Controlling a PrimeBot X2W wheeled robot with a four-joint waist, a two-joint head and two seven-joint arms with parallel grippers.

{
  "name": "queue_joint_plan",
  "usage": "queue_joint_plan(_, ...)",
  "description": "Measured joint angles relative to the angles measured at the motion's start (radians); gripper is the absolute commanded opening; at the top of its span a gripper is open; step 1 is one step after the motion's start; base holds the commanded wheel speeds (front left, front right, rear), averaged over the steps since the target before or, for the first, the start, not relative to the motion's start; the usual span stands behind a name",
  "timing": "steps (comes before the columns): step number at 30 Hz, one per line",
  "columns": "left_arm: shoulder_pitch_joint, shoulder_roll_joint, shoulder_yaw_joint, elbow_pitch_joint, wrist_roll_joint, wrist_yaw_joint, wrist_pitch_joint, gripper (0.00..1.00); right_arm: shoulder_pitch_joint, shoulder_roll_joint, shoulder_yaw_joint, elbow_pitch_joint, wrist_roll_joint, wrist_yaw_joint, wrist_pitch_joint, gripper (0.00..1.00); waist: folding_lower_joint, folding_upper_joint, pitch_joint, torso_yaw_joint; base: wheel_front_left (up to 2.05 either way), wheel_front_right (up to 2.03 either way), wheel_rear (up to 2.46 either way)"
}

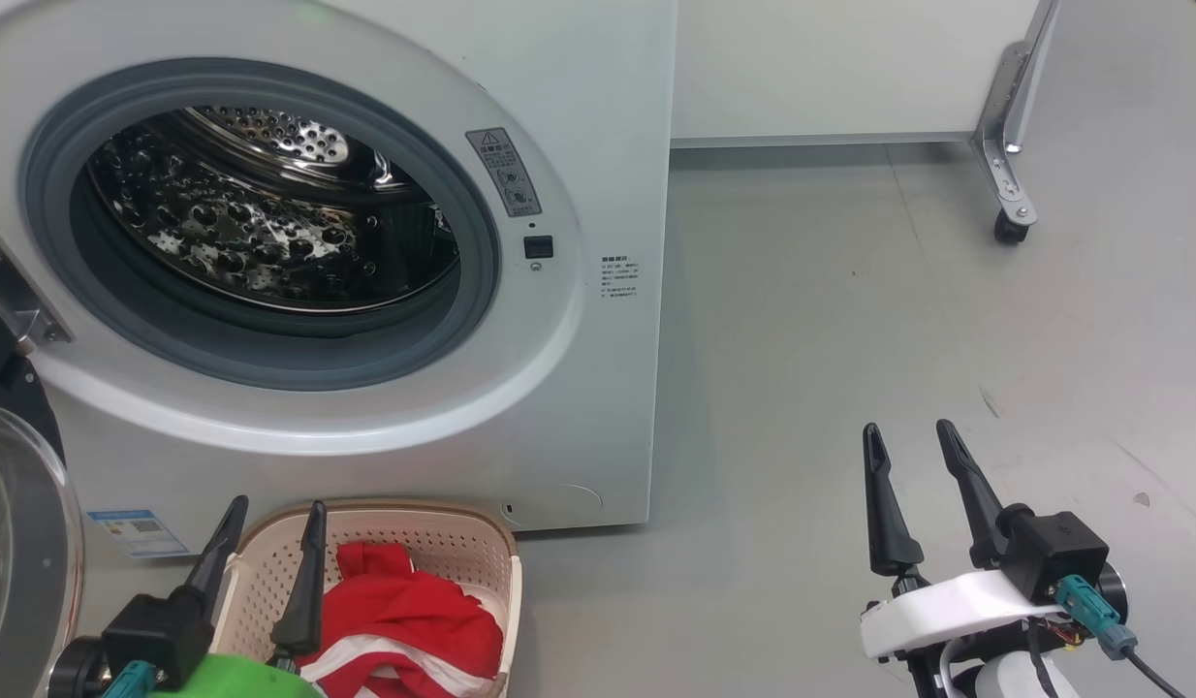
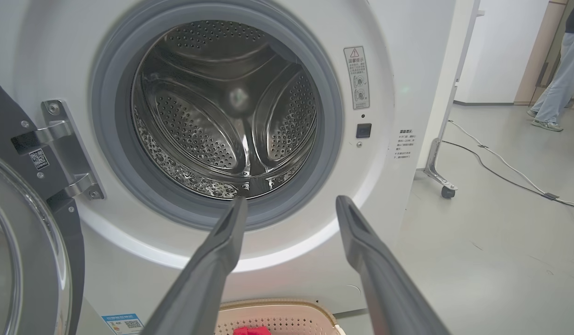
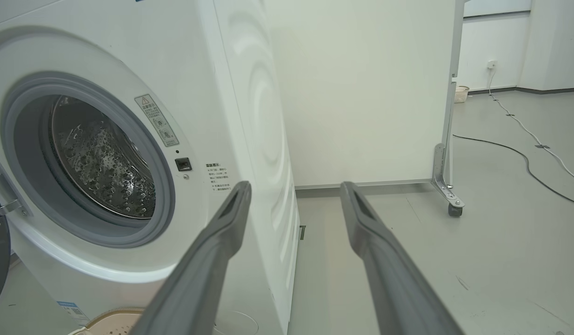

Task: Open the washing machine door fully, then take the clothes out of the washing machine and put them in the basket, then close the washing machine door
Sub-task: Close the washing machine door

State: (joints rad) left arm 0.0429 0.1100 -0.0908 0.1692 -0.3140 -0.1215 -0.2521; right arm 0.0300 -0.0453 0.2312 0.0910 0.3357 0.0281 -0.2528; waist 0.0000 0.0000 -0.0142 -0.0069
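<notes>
The white washing machine point(image 1: 598, 145) stands with its steel drum point(image 1: 259, 223) bare inside. Its door point(image 1: 21, 543) hangs swung open at the far left, glass bowl showing, held by a metal hinge point(image 2: 59, 149). On the floor below the opening sits the cream basket point(image 1: 462, 543) with red, white-striped clothes point(image 1: 404, 611) in it. My left gripper point(image 1: 276, 516) is open above the basket's left rim, with nothing between its fingers. Over bare floor to the right of the washing machine point(image 3: 250, 116), my right gripper point(image 1: 910, 436) stands open too, holding nothing.
A white panel on a metal leg with a caster point(image 1: 1007, 228) stands at the back right. Cables point(image 2: 501, 167) run across the grey floor there. A person's legs point(image 2: 559, 79) show far off at the right in the left wrist view.
</notes>
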Motion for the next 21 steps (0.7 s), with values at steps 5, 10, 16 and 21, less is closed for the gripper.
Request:
queue_joint_plan(5, 0.000, 0.000, 0.001, -0.005, 0.000, 0.000, 0.000, 1.00, 0.000, 0.000, 0.000, 0.000, 0.000, 0.000, 0.000, 1.00, 0.0000, 0.0000, 0.001, 0.000, -0.51, 0.51, 0.00)
queue_joint_plan(10, 0.000, 0.000, 0.001, -0.006, 0.000, 0.000, 0.000, 1.00, 0.000, 0.000, 0.000, 0.000, 0.000, 0.000, 0.000, 1.00, 0.0000, 0.0000, 0.002, 0.000, -0.70, 0.70, 0.00)
queue_joint_plan(16, 0.000, 0.000, 0.002, -0.012, 0.000, 0.000, 0.000, 1.00, 0.000, 0.000, 0.000, 0.000, 0.000, -0.001, 0.000, 1.00, 0.0000, 0.0000, 0.003, 0.000, -0.89, 0.89, 0.00)
queue_joint_plan(21, 0.000, 0.000, 0.001, -0.013, 0.000, 0.000, 0.000, 1.00, 0.000, 0.000, 0.001, 0.000, 0.000, -0.004, 0.000, 1.00, 0.0000, 0.0000, 0.004, 0.001, -1.06, 1.06, 0.00)
